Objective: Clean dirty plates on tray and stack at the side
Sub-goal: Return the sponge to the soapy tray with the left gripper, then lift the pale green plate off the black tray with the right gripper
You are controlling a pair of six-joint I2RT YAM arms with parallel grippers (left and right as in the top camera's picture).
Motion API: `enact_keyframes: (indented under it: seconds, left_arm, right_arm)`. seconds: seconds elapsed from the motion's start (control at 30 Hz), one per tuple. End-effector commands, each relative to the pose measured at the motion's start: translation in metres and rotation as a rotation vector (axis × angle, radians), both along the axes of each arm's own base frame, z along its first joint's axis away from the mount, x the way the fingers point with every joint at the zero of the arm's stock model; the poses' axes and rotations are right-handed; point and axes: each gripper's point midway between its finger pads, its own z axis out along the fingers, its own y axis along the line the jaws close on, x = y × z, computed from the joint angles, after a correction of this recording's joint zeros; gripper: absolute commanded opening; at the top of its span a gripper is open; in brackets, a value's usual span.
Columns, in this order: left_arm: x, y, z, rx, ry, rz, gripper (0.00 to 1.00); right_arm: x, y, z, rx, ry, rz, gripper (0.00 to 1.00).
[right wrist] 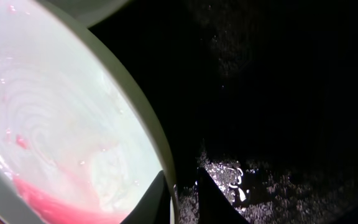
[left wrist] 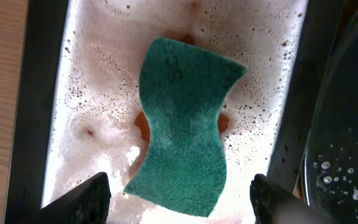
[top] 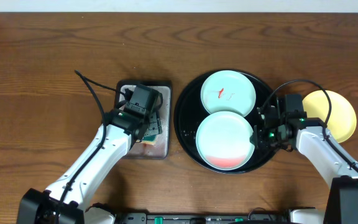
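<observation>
Closest to the overhead lens, two white arms rise from the near edge. The left arm [top: 89,163] slants in over the grey tray and the right arm [top: 325,152] bends in to the black one. Beneath them spreads the dark wooden table [top: 42,50]. On it, right of centre, sits the black tray [top: 185,118], round and glossy, its floor beaded with water. Close beside it on the left lies the grey tray [top: 161,150], rectangular and filled with pinkish suds [left wrist: 92,93].

Two plates lie inside the black tray, meeting at their edges. The near mint plate [top: 225,140] has a red-pink wash pooled along its near edge. The far mint plate [top: 229,92] is marked by a thin red squiggle. The yellow plate [top: 337,112] rests on the bare table just right of the black tray (the right arm hides part of it).

A teal sponge [left wrist: 182,130], waisted in shape, lies flat in the suds. The left gripper [left wrist: 179,198] hangs over it with its jaws spread wide. One fingertip stands on either side of the sponge's near end, clear of it, and the gripper holds nothing. The right gripper [right wrist: 182,198] sits at the right rim of the near mint plate, jaws only a sliver apart and astride that rim. Whether they pinch it I cannot tell.
</observation>
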Motion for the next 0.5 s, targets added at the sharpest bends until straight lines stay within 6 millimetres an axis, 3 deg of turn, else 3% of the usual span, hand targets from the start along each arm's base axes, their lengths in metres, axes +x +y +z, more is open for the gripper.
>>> enact_keyframes:
  seconds: [0.0, 0.13, 0.27, 0.47]
  left_arm:
    - [-0.004, 0.002, -0.005, 0.005, 0.025, 0.008, 0.73]
    - [-0.005, 0.001, -0.006, 0.001, 0.028, 0.005, 0.73]
    - [-0.005, 0.001, -0.006, 0.000, 0.029, 0.005, 0.73]
    - [-0.006, 0.001, -0.006, 0.002, 0.032, 0.004, 0.73]
  right_arm:
    - [-0.010, 0.000, -0.010, -0.005, 0.022, 0.011, 0.12]
    - [-0.013, 0.001, -0.015, 0.006, 0.020, 0.013, 0.01]
    - [-0.009, 0.002, -0.013, 0.007, 0.002, 0.013, 0.01]
    - [0.007, 0.002, 0.011, 0.012, -0.091, 0.012, 0.01]
